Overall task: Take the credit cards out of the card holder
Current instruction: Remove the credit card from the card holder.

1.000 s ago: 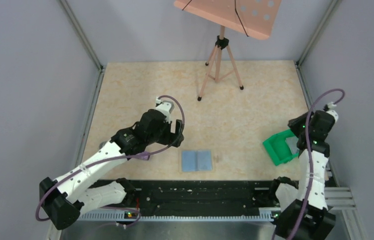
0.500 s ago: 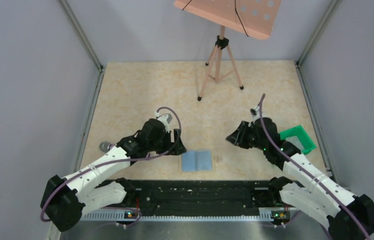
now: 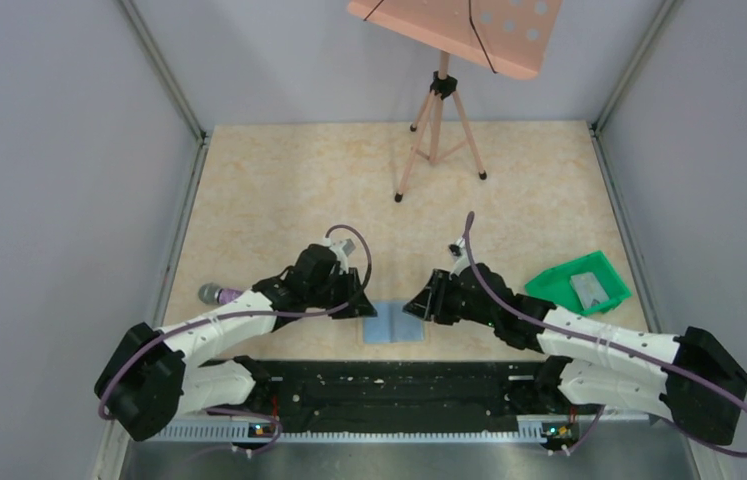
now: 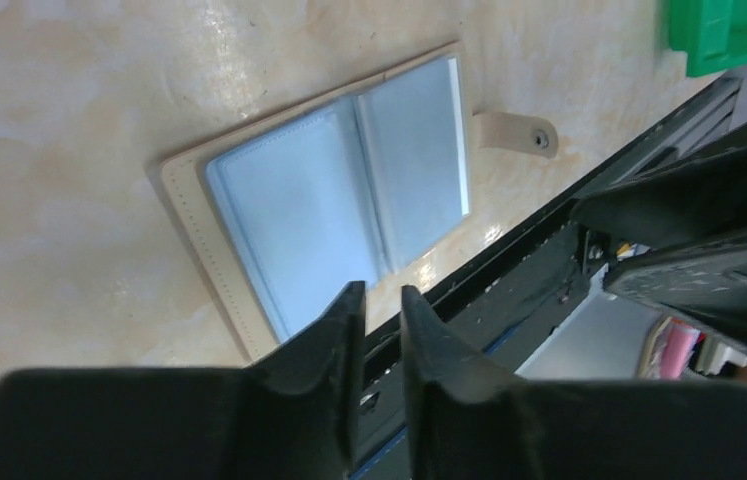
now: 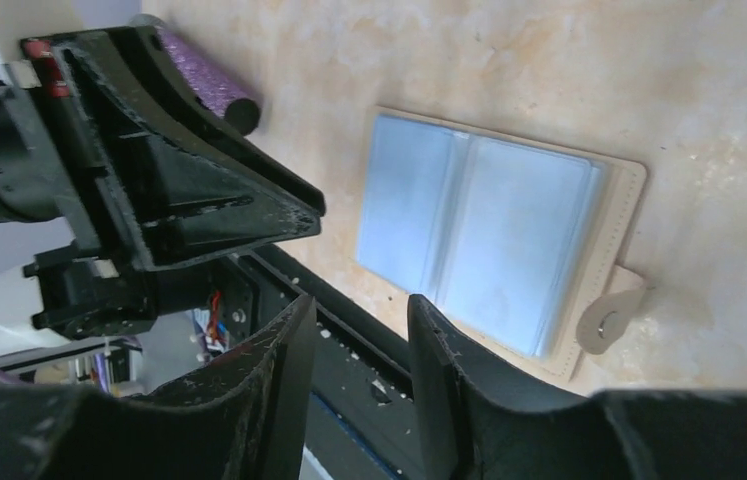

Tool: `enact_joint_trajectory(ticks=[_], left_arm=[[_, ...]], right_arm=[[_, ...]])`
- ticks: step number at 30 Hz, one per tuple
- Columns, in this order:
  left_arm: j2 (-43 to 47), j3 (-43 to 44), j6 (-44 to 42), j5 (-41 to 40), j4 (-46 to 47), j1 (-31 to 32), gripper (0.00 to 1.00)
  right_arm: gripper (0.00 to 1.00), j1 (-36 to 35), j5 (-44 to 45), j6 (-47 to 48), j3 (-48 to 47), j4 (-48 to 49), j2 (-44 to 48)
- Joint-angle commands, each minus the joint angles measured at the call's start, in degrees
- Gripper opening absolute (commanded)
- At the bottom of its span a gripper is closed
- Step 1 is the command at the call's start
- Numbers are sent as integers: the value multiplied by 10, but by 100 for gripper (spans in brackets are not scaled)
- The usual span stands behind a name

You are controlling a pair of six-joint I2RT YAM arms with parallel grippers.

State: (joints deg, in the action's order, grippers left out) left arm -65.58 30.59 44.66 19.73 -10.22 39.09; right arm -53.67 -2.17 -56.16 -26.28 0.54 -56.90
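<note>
The holder (image 3: 394,322) lies opened flat on the worktop (image 3: 279,190), close to its near edge, with the blue panels up and its small strap (image 4: 514,132) sticking out at one side. My left claw (image 4: 381,295) hangs just beside its left edge with only a narrow gap between the fingers and nothing in it. My right claw (image 5: 361,305) hangs at the other side, its fingers a bit wider apart, also empty. One grey card (image 3: 591,290) lies already in the green tray (image 3: 549,285) at the right, well apart from the holder. Whether more of them sit under the blue sleeves I cannot tell, because the panels look cloudy and even. I judge the holder to be light and soft, so it will probably slide or fold up if I pull at a card without pressing it down. One claw should pin a panel or the beige border while the other one works. A card is thin, stiff and smooth, and when it lies flush in a sleeve it offers almost no edge. I would take it at the edge nearest the sleeve opening, fingertips low, and draw it along the sleeve, not upward. Slipping seems to me the main risk.
</note>
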Motion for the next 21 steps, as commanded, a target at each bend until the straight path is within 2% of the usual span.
enact_joint_trajectory(ticks=[1, 7, 13, 21], left_arm=[[-11, -10, 11, 11, 64, -1, 18], [-44, -27, 11, -5, 70, -2, 3], [-62, -51, 22, -17, 89, -1, 2], [-82, -60, 20, -16, 97, -2, 2]], right_arm=[[41, -10, 49, -28, 18, 60, -19], [44, -10, 79, -29, 31, 37, -42], [46, -7, 100, -24, 46, 41, -68], [44, 15, 44, -10, 67, 117, -129]])
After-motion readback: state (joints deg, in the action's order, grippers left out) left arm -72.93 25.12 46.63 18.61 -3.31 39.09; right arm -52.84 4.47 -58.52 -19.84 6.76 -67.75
